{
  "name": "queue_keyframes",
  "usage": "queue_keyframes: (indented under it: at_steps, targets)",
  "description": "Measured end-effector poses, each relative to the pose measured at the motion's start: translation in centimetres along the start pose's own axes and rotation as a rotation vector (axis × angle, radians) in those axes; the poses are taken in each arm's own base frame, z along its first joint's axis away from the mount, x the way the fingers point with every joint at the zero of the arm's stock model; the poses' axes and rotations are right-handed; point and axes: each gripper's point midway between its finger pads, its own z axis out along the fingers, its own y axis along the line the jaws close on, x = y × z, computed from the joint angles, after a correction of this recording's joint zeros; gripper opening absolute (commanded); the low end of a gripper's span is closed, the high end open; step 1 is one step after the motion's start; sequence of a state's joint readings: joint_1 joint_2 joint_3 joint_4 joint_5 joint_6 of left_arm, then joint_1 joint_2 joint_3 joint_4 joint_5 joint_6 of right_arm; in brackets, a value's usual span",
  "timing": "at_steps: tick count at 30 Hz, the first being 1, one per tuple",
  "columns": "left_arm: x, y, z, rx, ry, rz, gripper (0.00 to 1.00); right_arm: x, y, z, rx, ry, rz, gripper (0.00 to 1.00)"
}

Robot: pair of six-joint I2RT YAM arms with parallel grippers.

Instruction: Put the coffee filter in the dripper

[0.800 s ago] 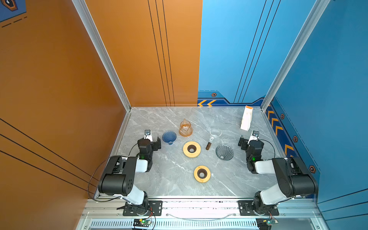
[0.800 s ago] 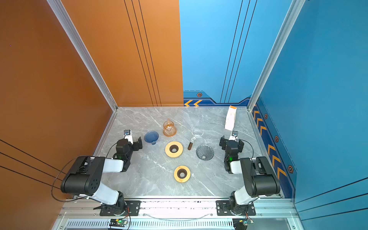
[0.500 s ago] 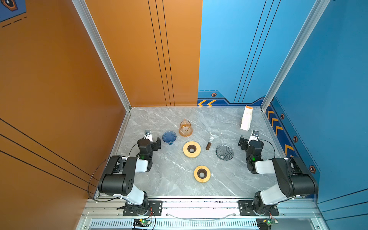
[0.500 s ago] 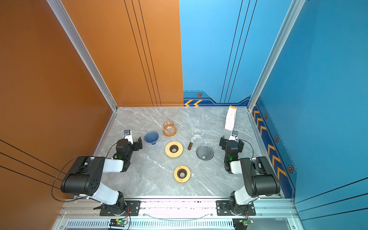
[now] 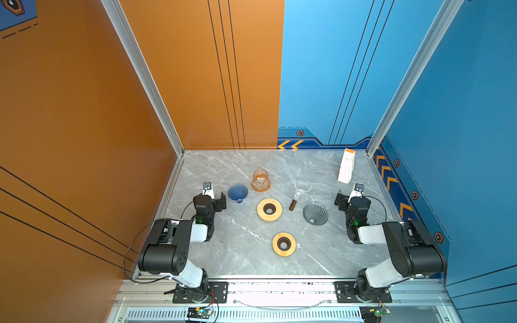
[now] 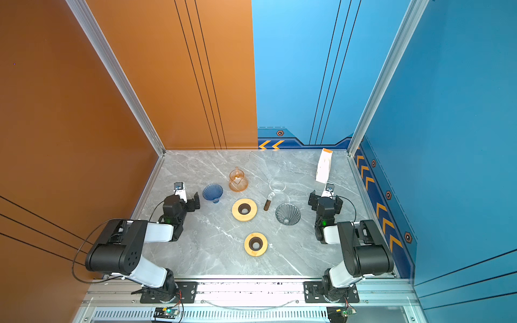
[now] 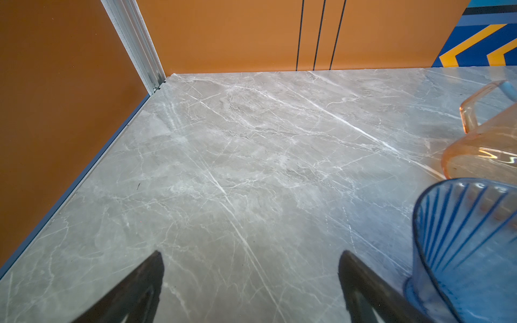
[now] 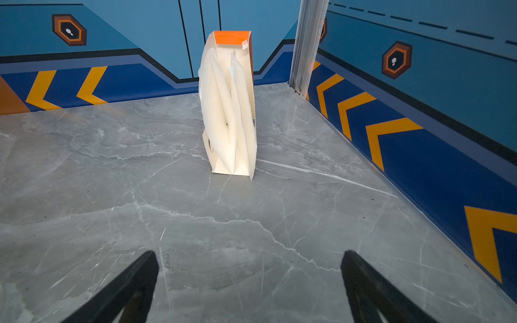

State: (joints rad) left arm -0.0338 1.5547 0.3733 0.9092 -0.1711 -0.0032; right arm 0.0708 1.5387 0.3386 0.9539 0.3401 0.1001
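Both arms sit unmoved since a moment ago along the table's (image 5: 237, 251) side edges, left gripper (image 7: 251, 260) and right gripper (image 8: 249, 254) each spread wide and empty, with bare marble ahead. The filters (image 8: 221, 112) stand upright in their box (image 8: 232, 37) near the far right corner, facing the right gripper but apart from it. A blue dripper (image 5: 237, 192) sits just beside the left gripper. Carafe (image 5: 260, 180), scoop (image 5: 296, 195), grey dripper (image 5: 315, 214) and two rings (image 5: 269, 209) (image 5: 284, 244) crowd the middle.
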Motion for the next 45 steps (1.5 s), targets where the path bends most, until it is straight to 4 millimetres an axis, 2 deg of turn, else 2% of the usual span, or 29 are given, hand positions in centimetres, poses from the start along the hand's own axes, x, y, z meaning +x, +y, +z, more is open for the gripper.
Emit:
queue_keyframes:
  at_steps: [29,31,37,45]
  targets:
    - [-0.2,-0.3,-0.1,0.018,-0.003,0.003,0.98,0.0,0.5,0.0,-0.02,0.002,-0.021,1.0]
    - [-1.1,-0.3,-0.6,0.025,-0.02,0.004,0.98,0.0,0.7,-0.1,-0.031,0.001,-0.03,1.0]
    - [-5.8,-0.3,-3.4,0.053,-0.116,-0.002,0.98,-1.1,1.7,-1.0,-0.06,-0.007,-0.062,1.0]
    - [-10.9,-1.2,-6.3,0.114,-0.138,0.001,0.98,-8.0,2.8,-3.3,-0.096,-0.111,-0.079,1.0]
